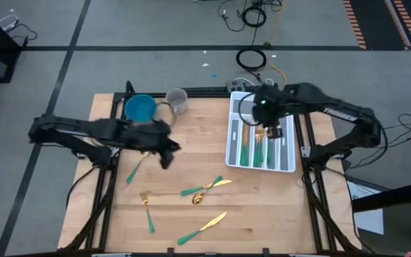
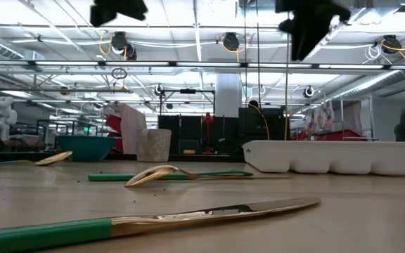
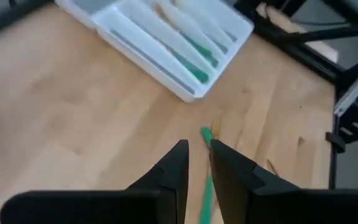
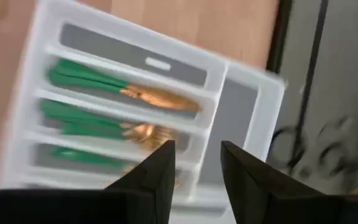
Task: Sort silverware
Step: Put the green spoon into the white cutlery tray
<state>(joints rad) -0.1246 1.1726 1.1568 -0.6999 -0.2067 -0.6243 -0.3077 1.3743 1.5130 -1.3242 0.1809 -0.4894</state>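
Table centre as the dial, 12 at the far edge. Nearest, at 6, a knife [image 1: 203, 228] lies loose on the wood; a fork [image 1: 148, 208] lies at 7. Near centre, a spoon [image 1: 198, 198] and a second knife [image 1: 207, 187] lie touching. At 9, another spoon [image 1: 135, 168] lies just beside my left claw [image 3: 197, 146], which hangs above the table, fingers narrowly parted, gripping nothing; a green handle on the wood below shows in the gap. At 2, my right claw [image 4: 197, 146] hovers over the white tray [image 1: 232, 128], fingers apart, empty. Sorted silverware [image 1: 245, 151] lies in its compartments. At 11, a blue bowl [image 1: 140, 108] and a cup [image 1: 177, 100].
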